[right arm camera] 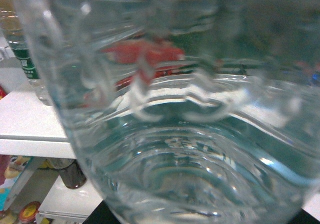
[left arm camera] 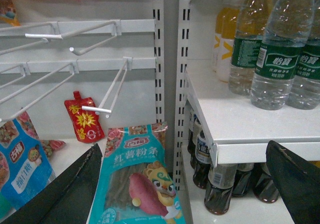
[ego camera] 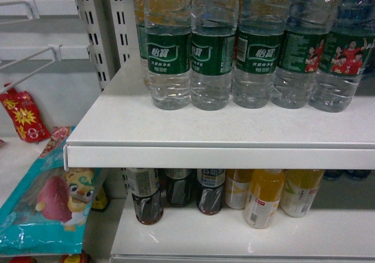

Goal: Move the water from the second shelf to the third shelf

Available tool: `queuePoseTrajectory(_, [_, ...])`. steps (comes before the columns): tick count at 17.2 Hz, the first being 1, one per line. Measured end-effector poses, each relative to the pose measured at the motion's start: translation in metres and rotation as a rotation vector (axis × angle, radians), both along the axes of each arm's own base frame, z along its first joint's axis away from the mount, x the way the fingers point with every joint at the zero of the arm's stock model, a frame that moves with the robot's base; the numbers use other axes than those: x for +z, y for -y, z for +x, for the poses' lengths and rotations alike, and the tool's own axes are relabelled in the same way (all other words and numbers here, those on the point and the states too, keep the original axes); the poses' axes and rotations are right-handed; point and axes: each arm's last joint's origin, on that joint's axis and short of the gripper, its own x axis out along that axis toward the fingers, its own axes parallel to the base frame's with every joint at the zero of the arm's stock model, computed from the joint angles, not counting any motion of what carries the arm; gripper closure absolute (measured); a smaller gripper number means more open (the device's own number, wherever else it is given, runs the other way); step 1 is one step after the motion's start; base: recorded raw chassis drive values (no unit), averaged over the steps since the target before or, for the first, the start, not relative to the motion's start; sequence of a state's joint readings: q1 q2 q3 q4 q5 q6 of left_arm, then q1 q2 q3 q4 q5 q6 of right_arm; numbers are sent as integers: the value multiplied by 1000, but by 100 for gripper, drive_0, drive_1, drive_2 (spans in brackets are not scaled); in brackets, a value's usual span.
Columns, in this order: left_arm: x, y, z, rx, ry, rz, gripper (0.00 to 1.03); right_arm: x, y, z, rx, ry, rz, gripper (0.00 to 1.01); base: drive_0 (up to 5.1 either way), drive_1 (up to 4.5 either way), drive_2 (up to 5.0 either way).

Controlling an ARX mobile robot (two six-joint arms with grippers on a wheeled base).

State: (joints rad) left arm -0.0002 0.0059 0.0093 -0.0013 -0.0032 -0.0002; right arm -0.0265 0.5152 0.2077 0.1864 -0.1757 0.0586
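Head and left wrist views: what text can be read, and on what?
"怡寶": green label of each water bottle on the upper shelf.
"红薯粉条": teal bag hanging at the left.
Too small or blurred to read: the small print under the brand, the red pouch, and the cola bottles' labels.

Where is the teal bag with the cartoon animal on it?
In the head view the teal snack bag hangs at the lower left, just left of the white shelf, level with the dark cola bottles underneath it.
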Motion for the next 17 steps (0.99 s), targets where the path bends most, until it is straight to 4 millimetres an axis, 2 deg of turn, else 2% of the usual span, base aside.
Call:
queuePoseTrajectory(15, [0,0,0,-2,-2,0,5,0,0,0,-12,1,-1,61,0,0,0])
queuePoseTrajectory(17, [0,0,0,-3,-2,0,5,2,3,4,38,112,-1,61,0,0,0])
